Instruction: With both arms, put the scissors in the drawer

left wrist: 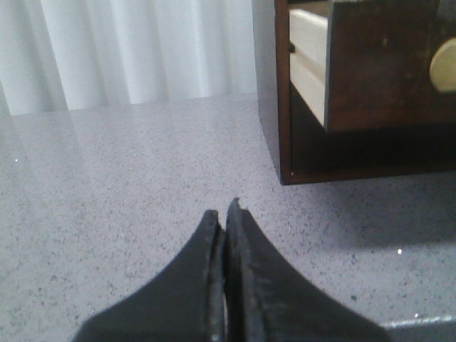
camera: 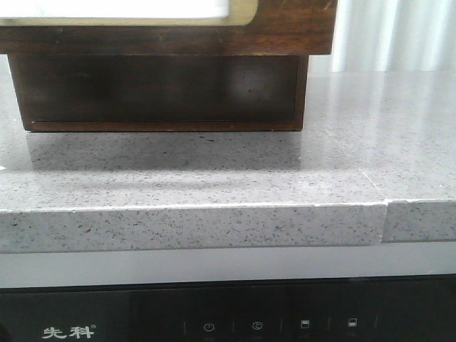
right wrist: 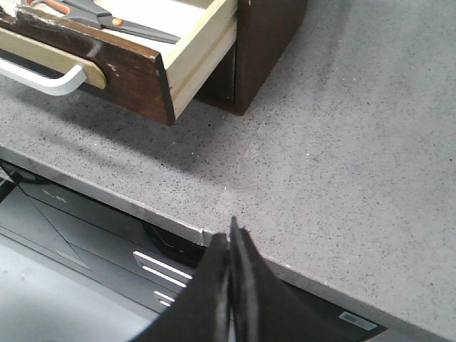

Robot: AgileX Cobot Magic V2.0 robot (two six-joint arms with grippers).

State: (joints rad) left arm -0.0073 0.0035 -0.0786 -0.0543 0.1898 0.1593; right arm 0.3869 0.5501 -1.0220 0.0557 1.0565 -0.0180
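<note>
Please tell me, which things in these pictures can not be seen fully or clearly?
- Scissors: right wrist view only; the picture's edge cuts off the handles. The front view never looks into the drawer.
- Drawer: cropped in every view; its far end is out of view.
- Drawer front: the front view shows only its lower edge.
- Appliance icons: too small to read.
- Left gripper and right gripper: shut fingertips only; the arms are out of view.

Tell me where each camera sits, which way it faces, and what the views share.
Front: low, facing forward at the drawer over the countertop; no arm shows.
Left wrist: on the left arm, above the shut left hand, facing the drawer's side.
Right wrist: on the right arm, above the shut right hand, looking down at the scissors in the open drawer.
All share drawer and countertop.
</note>
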